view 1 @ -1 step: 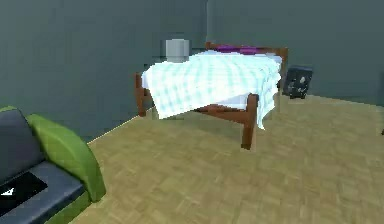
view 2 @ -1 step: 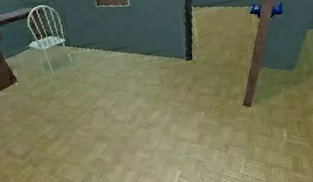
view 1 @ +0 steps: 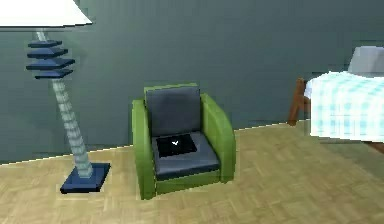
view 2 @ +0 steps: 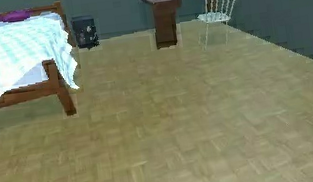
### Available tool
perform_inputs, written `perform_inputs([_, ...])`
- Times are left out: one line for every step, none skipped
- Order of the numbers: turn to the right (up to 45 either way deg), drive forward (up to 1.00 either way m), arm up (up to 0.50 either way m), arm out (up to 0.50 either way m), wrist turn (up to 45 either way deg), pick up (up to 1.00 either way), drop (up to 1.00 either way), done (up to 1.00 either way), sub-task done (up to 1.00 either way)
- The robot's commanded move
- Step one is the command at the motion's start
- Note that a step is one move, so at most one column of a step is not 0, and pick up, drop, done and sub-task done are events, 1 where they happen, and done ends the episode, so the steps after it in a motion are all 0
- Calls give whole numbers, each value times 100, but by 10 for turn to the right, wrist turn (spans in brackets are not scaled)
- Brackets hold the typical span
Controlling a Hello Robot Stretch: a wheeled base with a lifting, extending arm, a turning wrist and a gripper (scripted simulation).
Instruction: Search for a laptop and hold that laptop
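A small black flat thing with a white mark (view 1: 178,146) lies on the dark seat cushion of a green armchair (view 1: 182,138) in the middle of the forward view; its shape fits a closed laptop, though it is small. The armchair stands against a dark grey-green wall.
A tall floor lamp (view 1: 66,100) with a blue base stands left of the armchair. A bed with a checked cover (view 1: 348,108) (view 2: 9,56) is at the forward view's right. The arm side view holds a wooden desk (view 2: 166,13), a white chair (view 2: 217,10), a small dark box (view 2: 84,32) and wide bare parquet.
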Motion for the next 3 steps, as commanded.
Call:
perform_inputs([-150, 0, 0, 0, 0, 0, 0, 0, 0])
perform_inputs([0, 70, 0, 0, 0, 0, 0, 0, 0])
perform_inputs([-450, 0, 0, 0, 0, 0, 0, 0, 0])
